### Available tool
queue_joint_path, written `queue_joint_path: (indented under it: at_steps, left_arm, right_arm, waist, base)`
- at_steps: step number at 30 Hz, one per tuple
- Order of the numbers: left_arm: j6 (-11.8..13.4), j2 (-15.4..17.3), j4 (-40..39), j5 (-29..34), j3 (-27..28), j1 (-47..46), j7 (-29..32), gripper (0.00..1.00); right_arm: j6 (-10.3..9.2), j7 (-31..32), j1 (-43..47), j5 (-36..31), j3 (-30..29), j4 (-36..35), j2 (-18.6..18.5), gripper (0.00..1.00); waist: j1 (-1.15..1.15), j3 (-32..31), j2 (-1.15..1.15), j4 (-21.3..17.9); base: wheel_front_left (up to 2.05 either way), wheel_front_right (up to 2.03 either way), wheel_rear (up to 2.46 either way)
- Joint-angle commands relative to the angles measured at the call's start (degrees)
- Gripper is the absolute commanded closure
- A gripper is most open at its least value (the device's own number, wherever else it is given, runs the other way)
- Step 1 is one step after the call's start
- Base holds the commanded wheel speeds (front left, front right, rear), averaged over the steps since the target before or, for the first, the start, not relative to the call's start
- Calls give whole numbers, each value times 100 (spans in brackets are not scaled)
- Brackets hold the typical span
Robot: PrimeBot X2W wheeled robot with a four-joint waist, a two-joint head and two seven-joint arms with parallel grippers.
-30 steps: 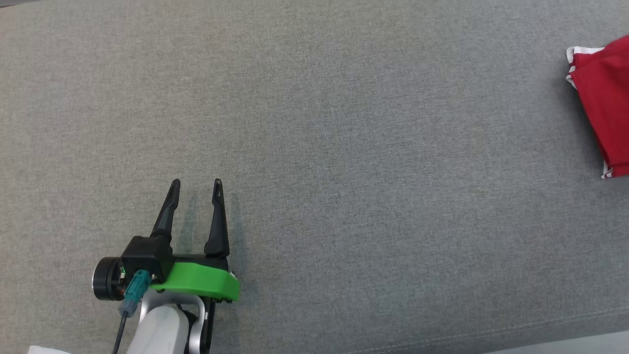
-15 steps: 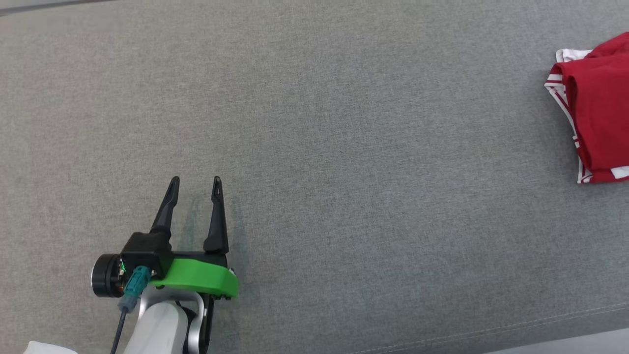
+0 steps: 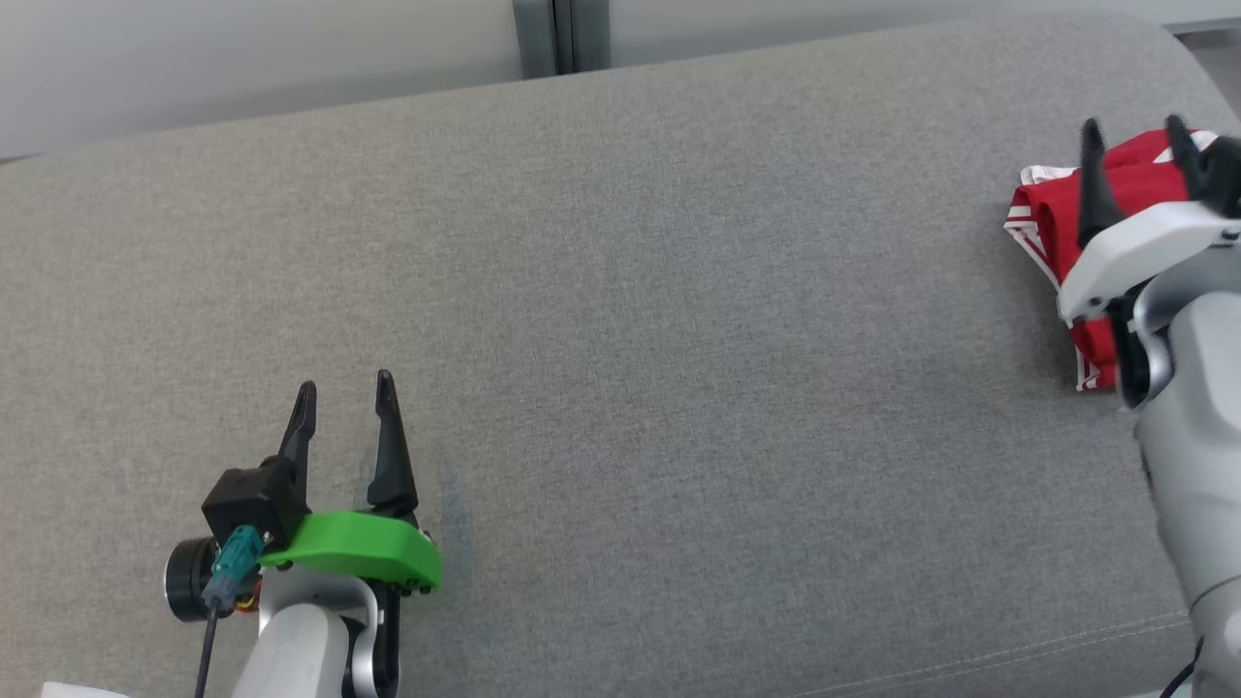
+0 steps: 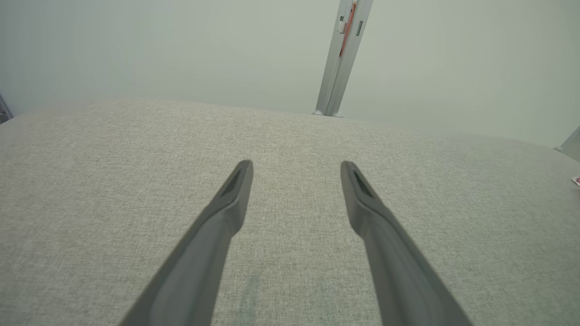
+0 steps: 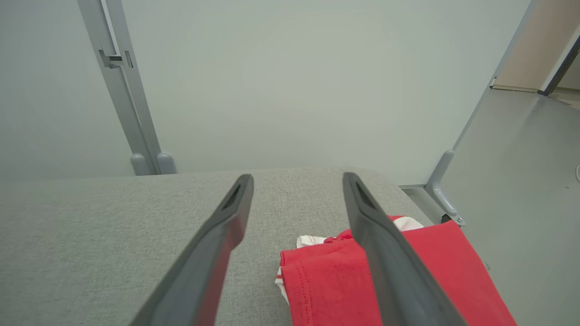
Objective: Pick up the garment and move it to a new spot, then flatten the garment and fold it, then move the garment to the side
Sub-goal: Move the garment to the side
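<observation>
No text, label, brand, number or sign can be read; nothing legible is carried by the red garment [image 5: 335, 280], the grey upholstered surface [image 3: 620, 291] or the metal post [image 5: 118, 81]

Our left gripper [image 3: 345, 380] sits near left, jaws wide apart, pointing away from us, empty. Green wrist cover [image 3: 354, 551] is right behind it, and the pale forearm [image 3: 301, 650] runs off the near edge. Our right gripper [image 3: 1133, 122] is at the far right, jaws equally wide, also pointing away, gripping nothing. The white wrist cover [image 3: 1134, 254] sits behind it, and the grey forearm [image 3: 1197, 465] comes up along the right edge.
</observation>
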Motion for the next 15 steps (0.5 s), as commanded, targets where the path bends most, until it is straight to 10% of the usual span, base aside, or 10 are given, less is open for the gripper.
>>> queue_joint_path:
  at_steps: [1,15]
  left_arm:
    - [29,-25,35,3,45,121,-15,0]
    - [82,-132,111,157,177,688,-17,0]
  right_arm:
    - [-11,-43,278,120,69,-141,114,0]
    - [-11,-44,2650,410,300,-2544,990,0]
  waist:
    - [0,-360,0,-3]
    - [0,-947,0,358]
  base:
    - [0,0,0]
    - [0,0,0]
